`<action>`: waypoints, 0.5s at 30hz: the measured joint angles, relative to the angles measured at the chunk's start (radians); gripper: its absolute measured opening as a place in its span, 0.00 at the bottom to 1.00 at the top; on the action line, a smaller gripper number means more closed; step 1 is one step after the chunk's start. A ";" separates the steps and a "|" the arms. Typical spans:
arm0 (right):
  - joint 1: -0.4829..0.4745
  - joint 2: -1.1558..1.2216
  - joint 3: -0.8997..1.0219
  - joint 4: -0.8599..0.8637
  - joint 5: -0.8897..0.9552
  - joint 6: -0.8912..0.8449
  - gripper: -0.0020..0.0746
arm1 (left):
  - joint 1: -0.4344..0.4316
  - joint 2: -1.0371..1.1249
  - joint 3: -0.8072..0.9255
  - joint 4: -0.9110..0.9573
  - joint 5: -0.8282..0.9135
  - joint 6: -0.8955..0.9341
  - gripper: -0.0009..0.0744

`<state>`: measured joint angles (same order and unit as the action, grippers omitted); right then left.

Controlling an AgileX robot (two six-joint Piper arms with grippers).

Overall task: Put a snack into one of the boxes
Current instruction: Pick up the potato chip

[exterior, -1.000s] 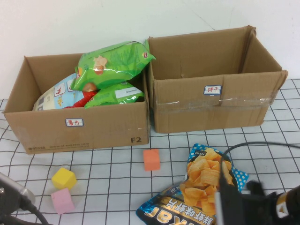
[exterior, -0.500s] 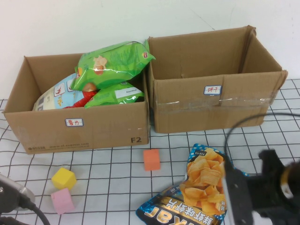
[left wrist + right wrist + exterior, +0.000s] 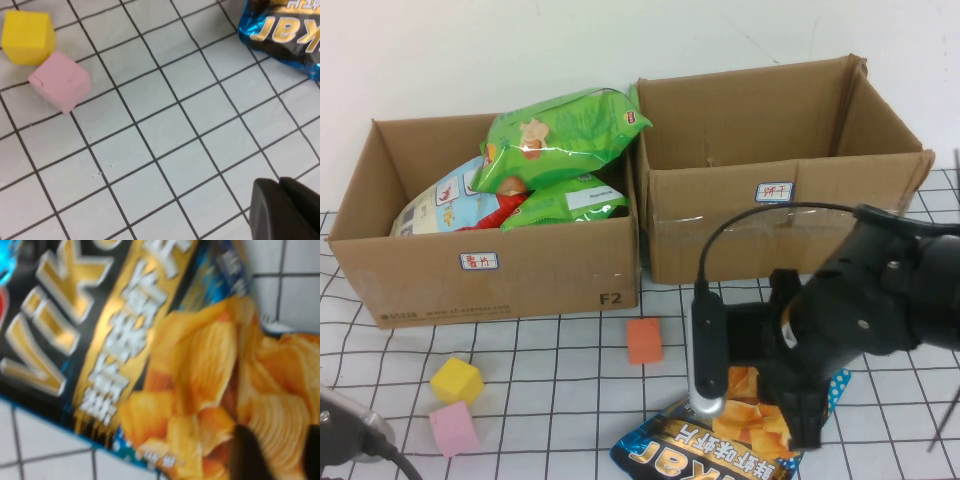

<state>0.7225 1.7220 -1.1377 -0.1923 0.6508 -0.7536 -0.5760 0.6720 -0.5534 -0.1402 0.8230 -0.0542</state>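
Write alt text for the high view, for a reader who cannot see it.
The right arm leans over a blue chip bag lying on the gridded table, its right gripper low over the bag. Behind stand two cardboard boxes: the left box full of snack bags, the right box empty. The left gripper sits at the near-left corner.

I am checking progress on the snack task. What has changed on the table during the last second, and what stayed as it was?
The right arm moved up from the table's near right edge and in over the blue chip bag, now covering most of it. Its right end effector hovers close over the bag, with no grip visible. The bag, both cardboard boxes, the orange cube, yellow cube and pink cube stayed in place. The left end effector stayed parked at the near left.
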 joint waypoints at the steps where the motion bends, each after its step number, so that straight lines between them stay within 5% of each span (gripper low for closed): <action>1: 0.000 0.007 -0.010 -0.001 0.000 0.007 0.38 | 0.000 0.000 0.000 0.000 0.002 0.000 0.01; 6: 0.000 0.056 -0.019 -0.003 -0.017 0.006 0.72 | 0.000 0.000 0.000 0.011 -0.002 0.000 0.01; 15: 0.000 0.088 -0.021 0.141 -0.042 -0.089 0.80 | 0.000 0.000 0.000 0.020 -0.028 0.000 0.01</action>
<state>0.7225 1.8097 -1.1584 -0.0510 0.6093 -0.8423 -0.5760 0.6720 -0.5534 -0.1207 0.7954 -0.0542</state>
